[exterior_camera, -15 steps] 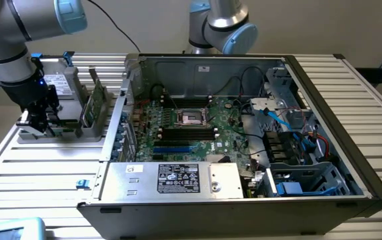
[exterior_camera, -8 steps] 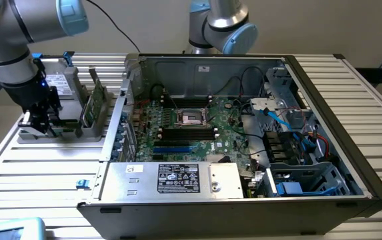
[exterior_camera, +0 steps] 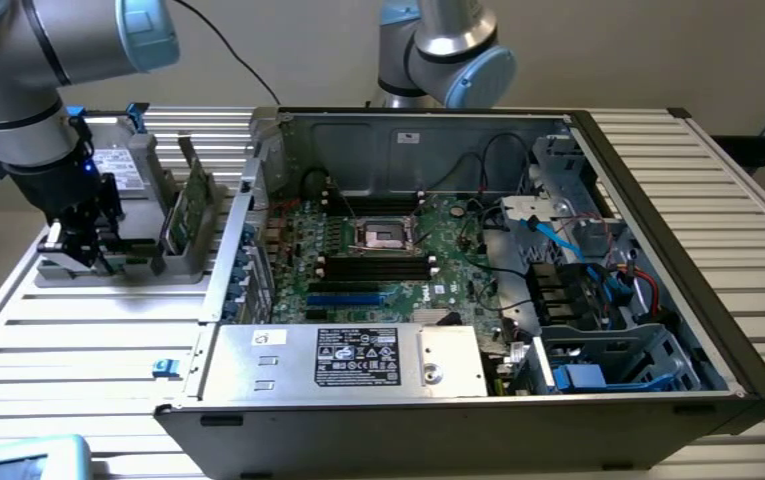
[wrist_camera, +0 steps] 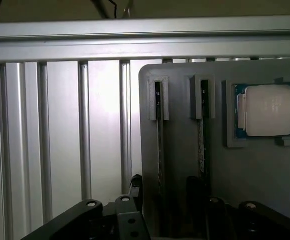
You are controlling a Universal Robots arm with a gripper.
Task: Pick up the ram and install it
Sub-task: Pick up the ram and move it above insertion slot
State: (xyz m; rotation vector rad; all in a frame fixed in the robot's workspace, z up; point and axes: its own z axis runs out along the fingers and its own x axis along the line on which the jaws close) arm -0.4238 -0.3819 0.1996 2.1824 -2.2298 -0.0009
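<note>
Just now the gripper (exterior_camera: 73, 250) hangs over a grey parts holder (exterior_camera: 142, 272) on the slatted aluminium counter (exterior_camera: 75, 340), at about nine o'clock of the open computer case (exterior_camera: 396, 150) in the exterior view. Its jaws stand released, with nothing in them. From the wrist camera the two dark fingertips (wrist_camera: 134, 189) are spread apart, and the ram (wrist_camera: 158, 140) runs edge-on between them, seated in its slot in the holder; whether either tip touches it cannot be told. A second memory stick (wrist_camera: 203, 140) sits in the neighbouring slot, parallel and just beside the ram, close to the other fingertip. Past it, a square processor chip (wrist_camera: 269, 110) lies flat in its own recess. In the exterior view a silver drive with blue tabs (exterior_camera: 122, 150) stands at the holder's twelve o'clock end. The case's side wall (exterior_camera: 242, 230) rises between the holder and the motherboard (exterior_camera: 449, 270). On the board, the black memory slots (exterior_camera: 375, 268) lie at six o'clock of the processor socket (exterior_camera: 385, 233), with loose cables (exterior_camera: 556, 240) at three o'clock and the power supply (exterior_camera: 342, 360) along the six o'clock edge. A second robot arm (exterior_camera: 442, 50) stands behind the case at twelve o'clock.
</note>
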